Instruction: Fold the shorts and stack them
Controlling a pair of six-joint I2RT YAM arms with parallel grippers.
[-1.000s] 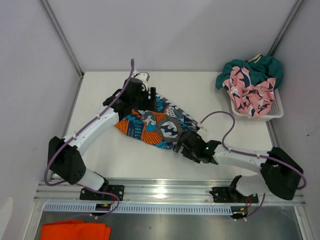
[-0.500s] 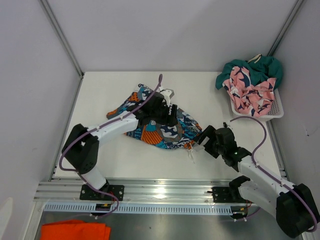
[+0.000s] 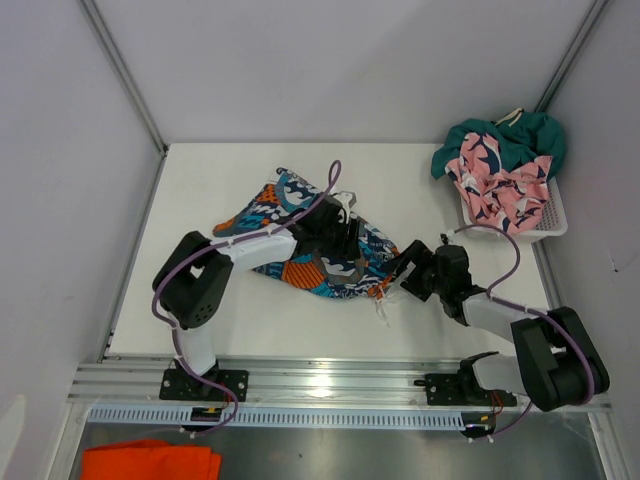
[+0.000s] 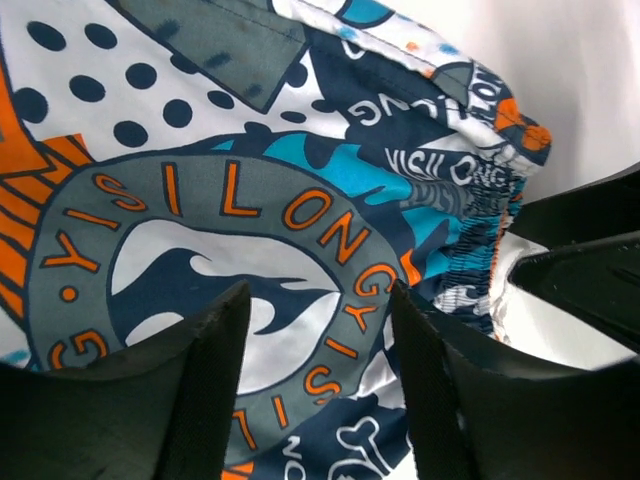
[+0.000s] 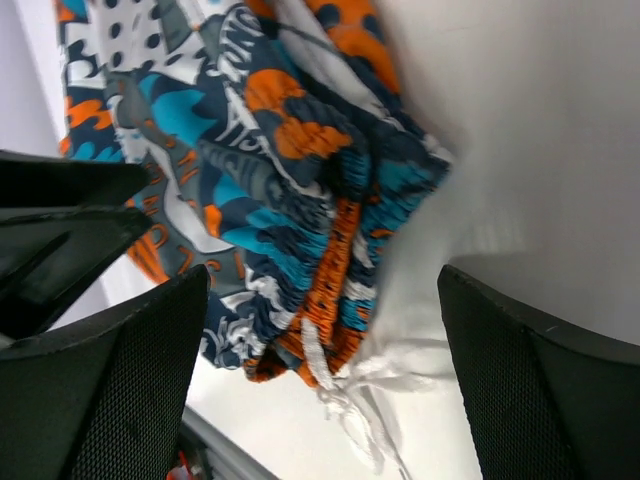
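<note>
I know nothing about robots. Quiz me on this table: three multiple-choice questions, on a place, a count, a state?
1. Where is the white basket?
A) table's far right corner
B) centre
C) near left edge
2. How many garments are in it?
A) one
B) two
C) four
3. The right arm's fingers are:
A) clamped shut
B) wide apart
C) out of sight
Answers: 1 A, the top view shows it there; 2 B, teal shorts and pink shorts; 3 B, the printed shorts show between them.
</note>
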